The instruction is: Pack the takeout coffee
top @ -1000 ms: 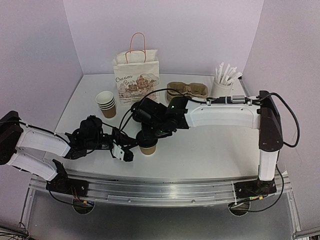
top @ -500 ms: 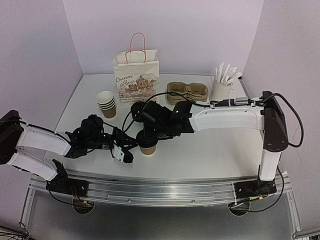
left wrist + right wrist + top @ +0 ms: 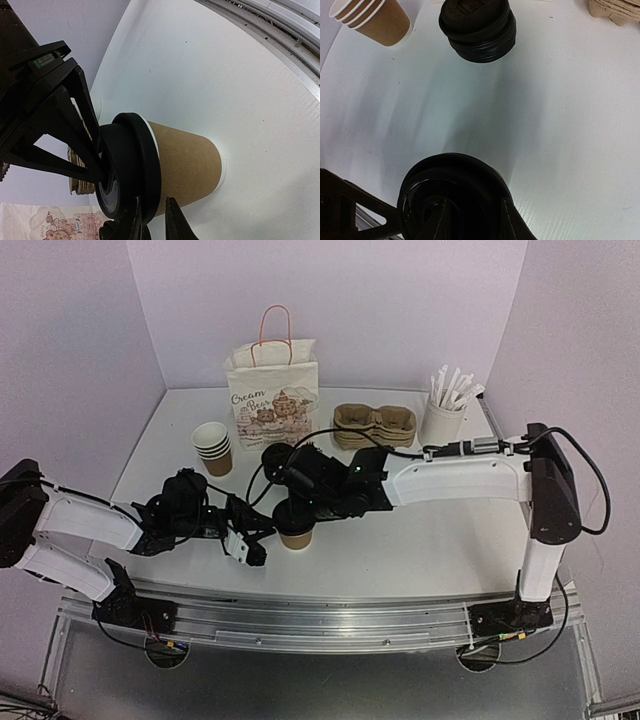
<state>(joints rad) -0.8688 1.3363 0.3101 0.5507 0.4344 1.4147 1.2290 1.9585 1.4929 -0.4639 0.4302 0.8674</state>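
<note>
The takeout coffee (image 3: 297,536), a brown paper cup (image 3: 185,165) with a black lid (image 3: 132,165), stands upright near the table's front centre. My right gripper (image 3: 293,510) is on top of it. In the right wrist view the gripper (image 3: 472,222) has one finger in the lid's (image 3: 452,195) centre recess and one outside its rim, closed on the lid. My left gripper (image 3: 256,552) is just left of the cup, not touching it. In the left wrist view the gripper (image 3: 152,217) holds nothing and its fingers stand a narrow gap apart.
A printed paper bag (image 3: 272,400) with handles stands at the back. A nested stack of lidless cups (image 3: 213,447) is to its left and pulp cup carriers (image 3: 375,423) to its right. A white pot of wrapped sticks (image 3: 442,415) is far right. A stack of black lids (image 3: 477,27) sits beyond the cup.
My right arm has shifted slightly to the right, staying on the cup's lid. The cup and my left arm have not visibly moved.
</note>
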